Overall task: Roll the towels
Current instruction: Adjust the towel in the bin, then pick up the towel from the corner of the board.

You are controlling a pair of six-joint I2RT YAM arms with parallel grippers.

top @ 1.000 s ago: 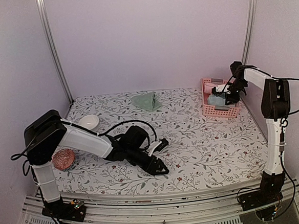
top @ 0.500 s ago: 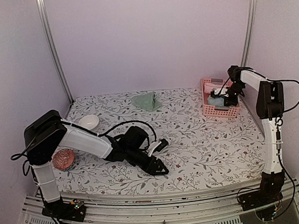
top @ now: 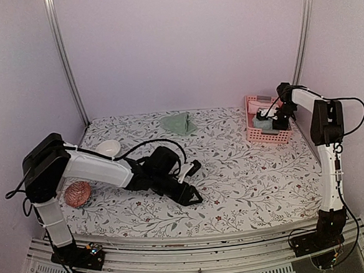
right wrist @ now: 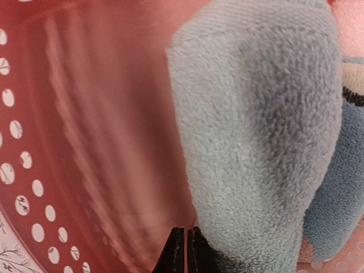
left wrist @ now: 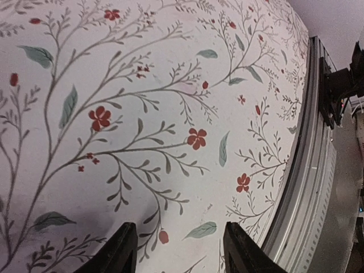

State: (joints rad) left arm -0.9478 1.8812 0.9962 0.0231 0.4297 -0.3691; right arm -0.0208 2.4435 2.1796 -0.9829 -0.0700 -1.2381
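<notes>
Blue towel (right wrist: 256, 131) sits in the pink basket (right wrist: 85, 142), the right hand (right wrist: 182, 250) pinched shut just beside it, apparently empty: open it and take a fold before lifting; left hand (left wrist: 179, 244) open, empty.

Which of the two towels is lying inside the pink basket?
The light blue towel: it sits in the pink basket. The sage-green towel lies outside it, on the flowered table near the far wall.
</notes>
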